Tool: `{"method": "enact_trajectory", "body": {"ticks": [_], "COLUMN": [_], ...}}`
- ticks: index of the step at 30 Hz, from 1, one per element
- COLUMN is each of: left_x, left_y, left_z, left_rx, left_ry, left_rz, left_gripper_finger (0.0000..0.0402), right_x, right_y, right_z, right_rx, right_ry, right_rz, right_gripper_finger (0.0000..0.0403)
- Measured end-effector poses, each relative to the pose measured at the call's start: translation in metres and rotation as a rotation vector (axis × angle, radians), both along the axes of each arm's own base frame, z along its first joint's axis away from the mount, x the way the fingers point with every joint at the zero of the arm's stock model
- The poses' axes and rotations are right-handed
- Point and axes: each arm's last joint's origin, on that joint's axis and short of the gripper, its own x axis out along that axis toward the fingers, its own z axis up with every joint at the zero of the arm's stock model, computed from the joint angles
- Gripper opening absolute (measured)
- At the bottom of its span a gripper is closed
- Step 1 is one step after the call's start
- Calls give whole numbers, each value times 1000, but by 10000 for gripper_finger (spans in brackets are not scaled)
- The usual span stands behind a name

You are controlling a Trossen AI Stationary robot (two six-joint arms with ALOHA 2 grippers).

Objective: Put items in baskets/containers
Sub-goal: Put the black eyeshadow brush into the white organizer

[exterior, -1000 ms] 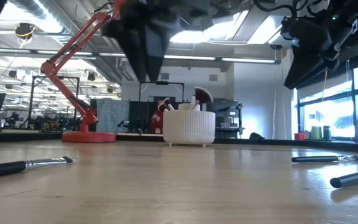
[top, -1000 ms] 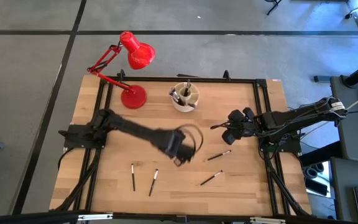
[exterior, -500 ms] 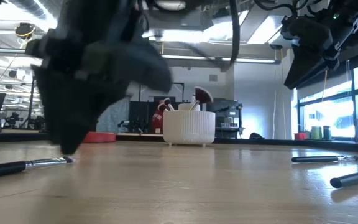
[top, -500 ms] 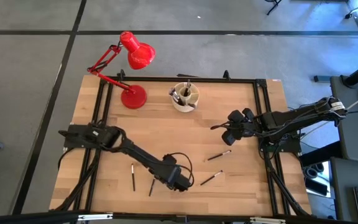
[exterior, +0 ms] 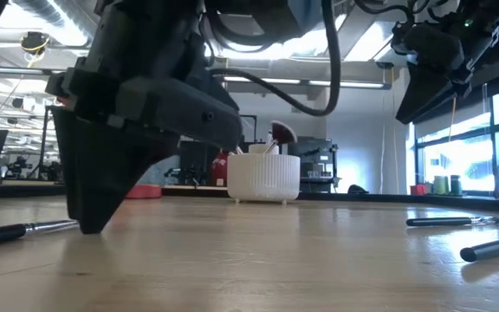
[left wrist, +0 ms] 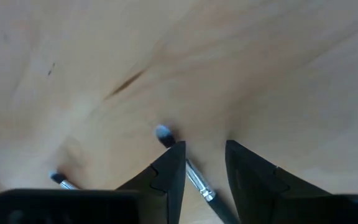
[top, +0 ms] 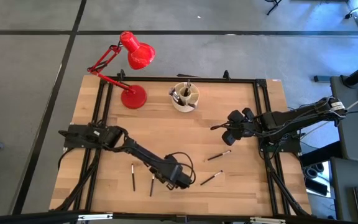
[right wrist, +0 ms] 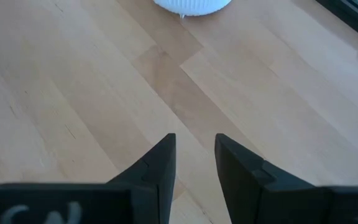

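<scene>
My left gripper (top: 162,180) (left wrist: 205,163) is down at the table near its near edge, open. Its fingers stand on either side of a thin dark makeup brush (left wrist: 194,177) (top: 153,185) that lies flat, bristle tip (left wrist: 163,132) just past them. Whether a finger touches the brush, I cannot tell. In the low view the gripper's point (exterior: 89,224) hides that brush's (exterior: 16,232) bristle end. Another brush (top: 133,177) lies to its left, two more (top: 214,156) (top: 211,178) to its right. The cream ribbed cup (top: 184,97) (exterior: 263,177) holds several brushes. My right gripper (top: 229,134) (right wrist: 194,155) hangs open above the table's right half.
A red desk lamp (top: 133,96) stands on the far left of the table, beside the cup. Black frame rails (top: 101,112) run along the table's left and right sides. Two brushes lie on the wood (top: 179,134) between the two arms.
My left arm has swung from the table's middle toward the near edge and come down until its fingertips reach the table around the brush. The right arm and the brushes have kept still.
</scene>
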Motion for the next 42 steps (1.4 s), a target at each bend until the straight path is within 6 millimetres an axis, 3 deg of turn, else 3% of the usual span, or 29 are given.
{"method": "enact_trajectory", "body": {"ticks": [13,22,27,29,32,37,42], "left_x": [-15,-20,-27,-30,-47,-79,-107], "left_y": [3,1,11,13,17,16,17], "left_z": [-2,-19,-2,19,58,72,49], "left_rx": [65,21,63,62,118,186,184], "left_ry": [120,91,183,137,61,-73,-150], "left_rz": [-48,-54,-58,-35,32,175,329], "left_gripper_finger": [100,74,63,61,61,61,61], "right_x": [0,0,0,0,1,2,2], "right_y": [0,0,0,0,0,0,0], "right_z": [0,0,0,0,1,1,1], "right_rx": [1,0,1,1,1,-1,2], "right_ry": [-2,-1,-3,-4,-17,-32,-35], "right_rz": [-2,-3,-3,-3,-4,-6,-10], "right_gripper_finger": [112,112,112,112,112,112,112]}}
